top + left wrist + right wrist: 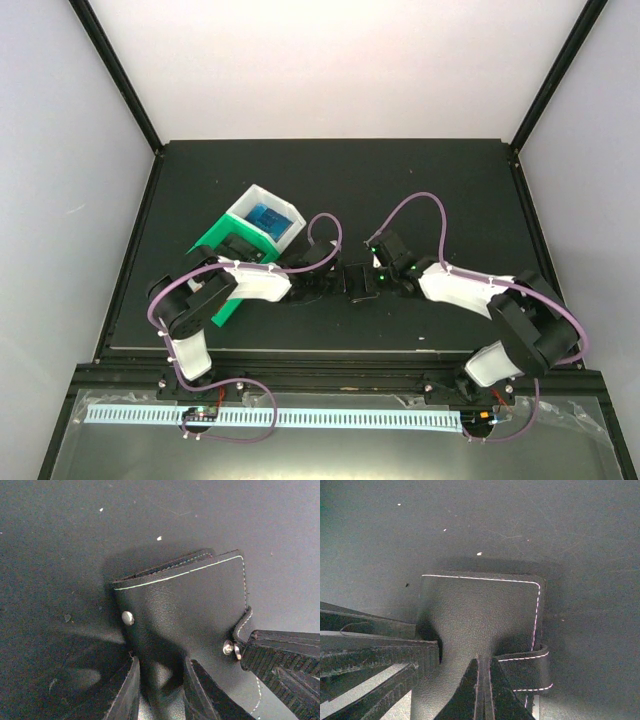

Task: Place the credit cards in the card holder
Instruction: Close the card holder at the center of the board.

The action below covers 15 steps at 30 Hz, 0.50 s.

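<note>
Black desk [450, 190]. Card holder [358, 282] lies closed, near green tray [215, 240], to its right. Right claw [482, 664] pressed together atop holder. Left claw [161, 664] astride its edge; cannot tell whether pinching.

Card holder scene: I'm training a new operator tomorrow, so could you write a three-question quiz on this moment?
1. True or false: the jaws of the right end effector stand wide open.
2. In the top view, what lies between the left end effector and the right end effector?
3. Where are the blue cards?
A. in the white tray
B. in the left end effector
C. in the right end effector

Key: 1. False; they are shut. 2. The card holder, folded, with its black outside showing. 3. A.
</note>
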Each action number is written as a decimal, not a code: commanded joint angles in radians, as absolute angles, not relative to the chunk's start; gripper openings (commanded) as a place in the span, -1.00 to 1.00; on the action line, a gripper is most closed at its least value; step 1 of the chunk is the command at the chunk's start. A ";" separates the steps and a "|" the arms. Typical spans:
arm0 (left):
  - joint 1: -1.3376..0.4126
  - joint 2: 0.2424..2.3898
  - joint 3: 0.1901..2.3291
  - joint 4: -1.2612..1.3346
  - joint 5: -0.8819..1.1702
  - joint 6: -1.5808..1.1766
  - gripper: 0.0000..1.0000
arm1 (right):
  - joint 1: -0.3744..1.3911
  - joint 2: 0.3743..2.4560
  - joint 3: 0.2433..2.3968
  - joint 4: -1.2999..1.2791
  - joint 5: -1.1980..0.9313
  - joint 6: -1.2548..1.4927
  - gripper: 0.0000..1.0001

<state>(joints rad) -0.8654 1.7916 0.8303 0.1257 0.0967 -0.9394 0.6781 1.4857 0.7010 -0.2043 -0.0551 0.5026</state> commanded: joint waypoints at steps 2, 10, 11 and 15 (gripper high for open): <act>-0.871 1.832 0.843 0.051 0.052 -0.930 -0.49 | 0.675 1.520 0.727 -0.194 -0.075 0.492 -0.98; -0.871 1.835 0.847 0.048 0.054 -0.928 -0.49 | 0.674 1.546 0.725 -0.199 -0.107 0.486 -0.98; -0.871 1.835 0.848 0.048 0.053 -0.929 -0.50 | 0.675 1.550 0.726 -0.204 -0.105 0.486 -0.98; -0.870 1.836 0.848 0.045 0.053 -0.927 -0.50 | 0.675 1.557 0.725 -0.232 -0.082 0.487 -0.98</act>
